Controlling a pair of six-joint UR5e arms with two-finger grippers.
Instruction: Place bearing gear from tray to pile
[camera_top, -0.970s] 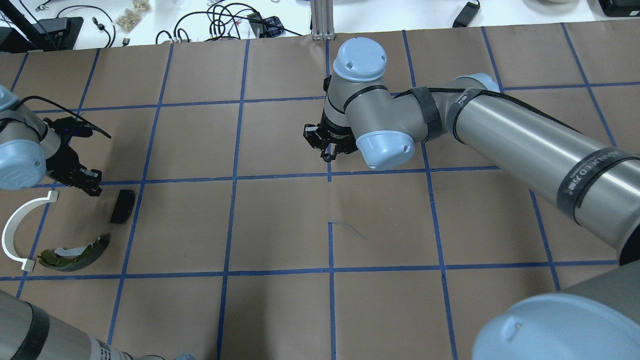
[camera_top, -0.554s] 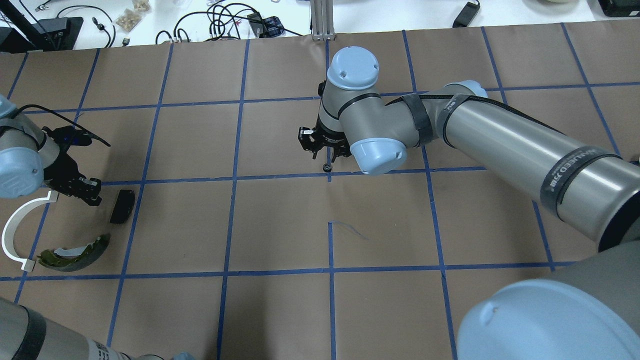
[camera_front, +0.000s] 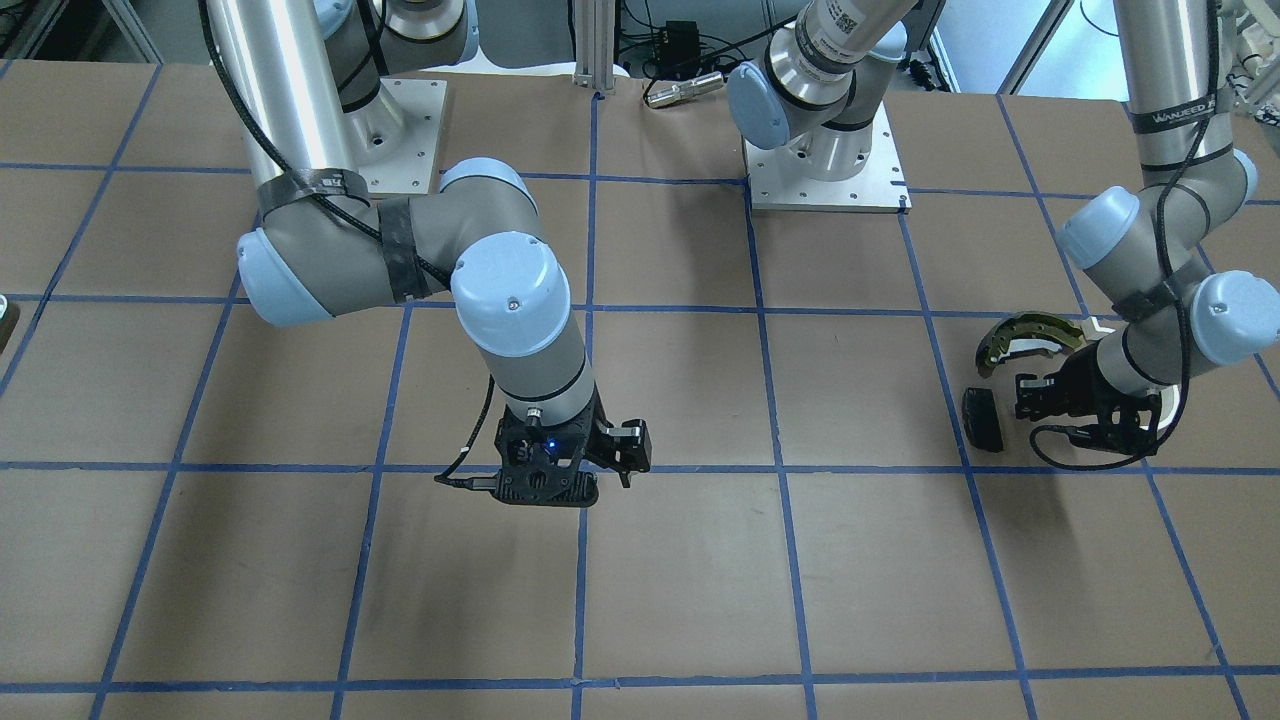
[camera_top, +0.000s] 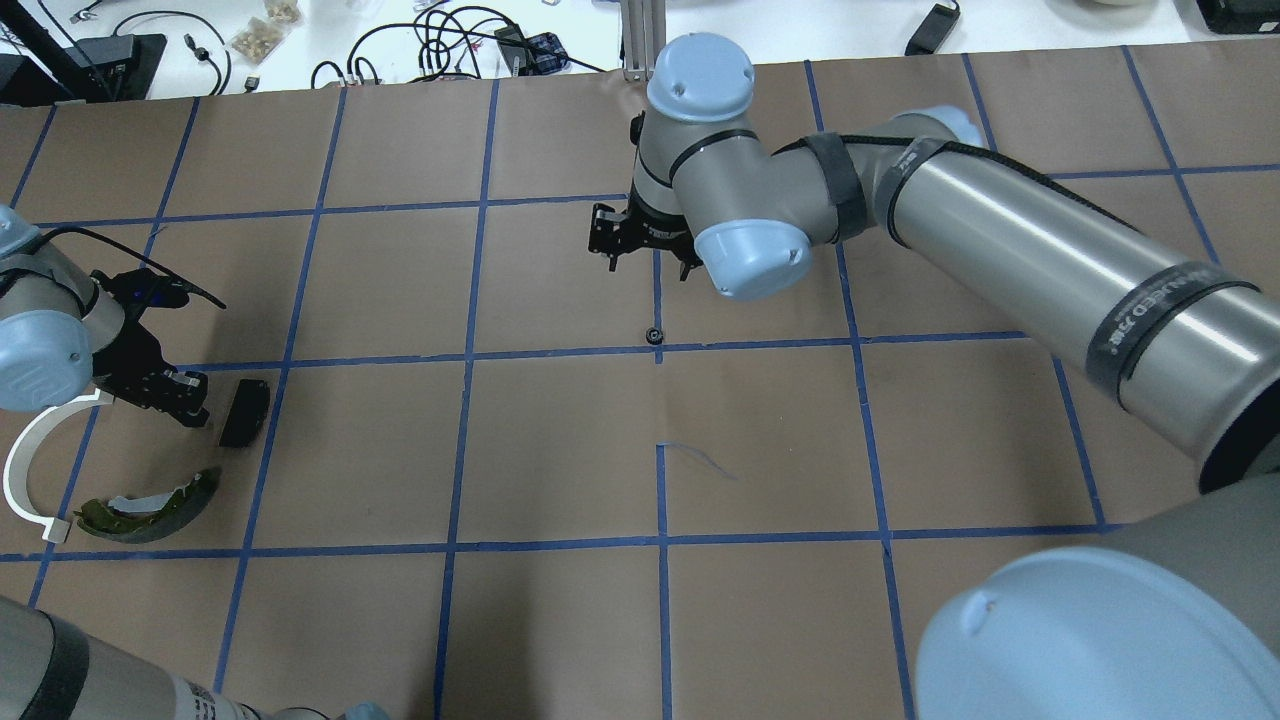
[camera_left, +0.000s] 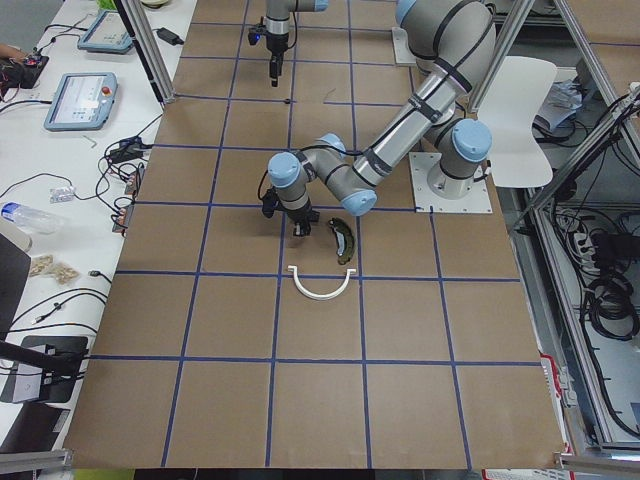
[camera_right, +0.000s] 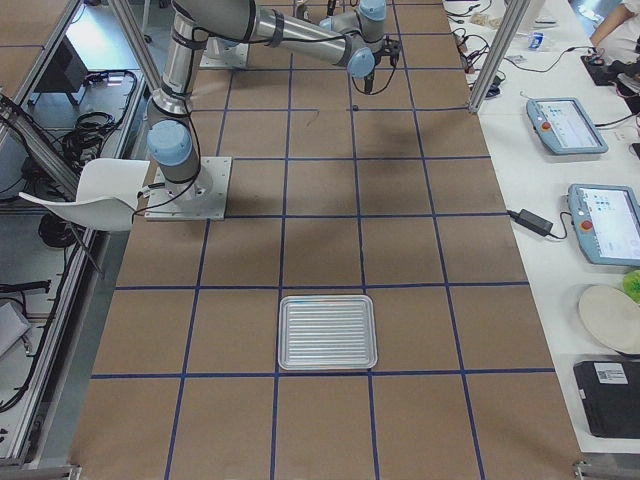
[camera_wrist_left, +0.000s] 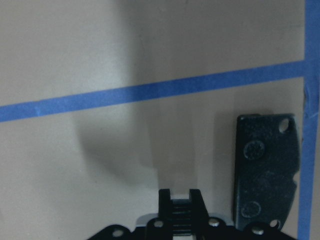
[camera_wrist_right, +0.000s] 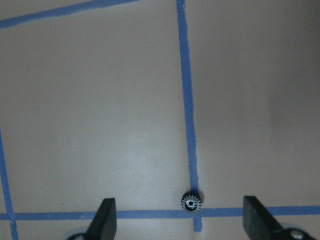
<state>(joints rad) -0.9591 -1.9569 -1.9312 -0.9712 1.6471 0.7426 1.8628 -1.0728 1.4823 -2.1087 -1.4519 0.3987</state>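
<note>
Right tool (camera_top: 648, 265) hangs w/ fingers wide apart, gripping nothing. Small black toothed bearing gear (camera_top: 653, 334) lies free near it, on a crossing of blue tape lines (camera_top: 560, 353) mid-tabletop (camera_top: 560, 450). Ribbed silver metal tray (camera_right: 328, 332) sits well apart toward robot's right end; no parts visible on it. Pile of black rectangular pad (camera_top: 243, 412), olive-gold curved brake shoe (camera_top: 170, 512) and white plastic arc (camera_top: 13, 470) lies well apart at opp. end. Left tool (camera_top: 192, 410) hovers just beside pad, fingers close together; can't tell if anything's pinched. Est.: gear off tray, approx. halfway; carry to pile not yet done, prob. left arm's job.
</note>
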